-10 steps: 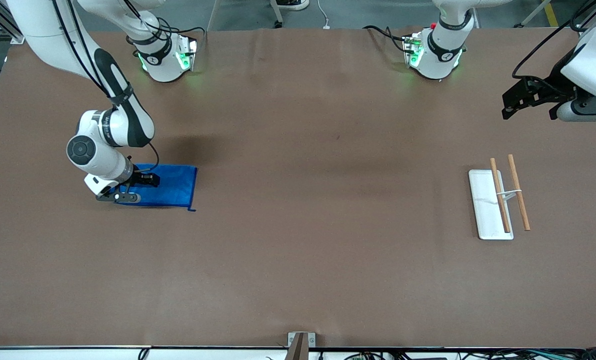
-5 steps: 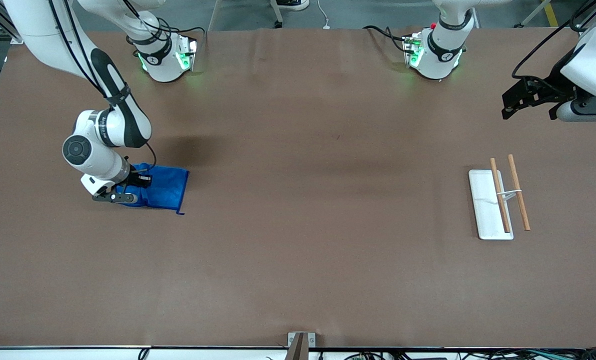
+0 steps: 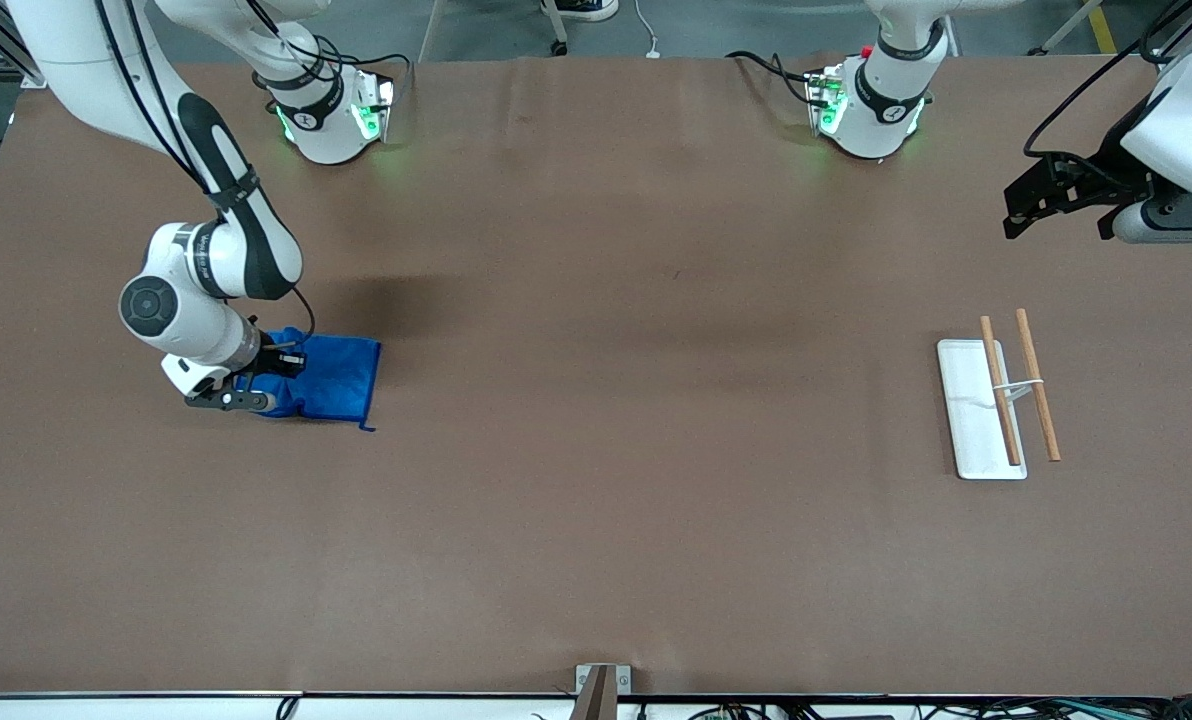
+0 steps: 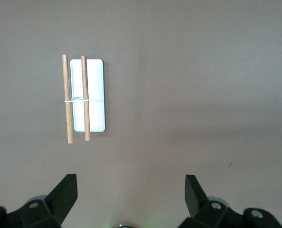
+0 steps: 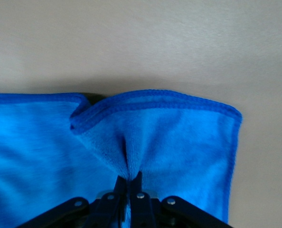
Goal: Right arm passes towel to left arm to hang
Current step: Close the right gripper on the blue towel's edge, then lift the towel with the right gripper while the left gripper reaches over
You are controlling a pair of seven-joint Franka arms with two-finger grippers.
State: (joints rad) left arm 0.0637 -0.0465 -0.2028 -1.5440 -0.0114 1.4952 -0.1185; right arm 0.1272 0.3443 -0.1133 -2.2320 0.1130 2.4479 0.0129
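The blue towel (image 3: 331, 379) lies bunched on the brown table toward the right arm's end. My right gripper (image 3: 268, 378) is low at the towel's edge and shut on a pinched fold of it; in the right wrist view the towel (image 5: 169, 137) folds up between the closed fingers (image 5: 129, 183). My left gripper (image 3: 1014, 212) waits up in the air over the left arm's end of the table, open and empty; in the left wrist view (image 4: 130, 183) its fingers stand wide apart.
A white flat base (image 3: 968, 400) carrying two wooden rods (image 3: 1036, 382) lies toward the left arm's end; it also shows in the left wrist view (image 4: 96, 95). A metal bracket (image 3: 601, 685) sits at the table's near edge.
The right gripper closed on the towel and drew it toward the right arm's end, so the flat towel bunched up and narrowed. The left arm has not moved.
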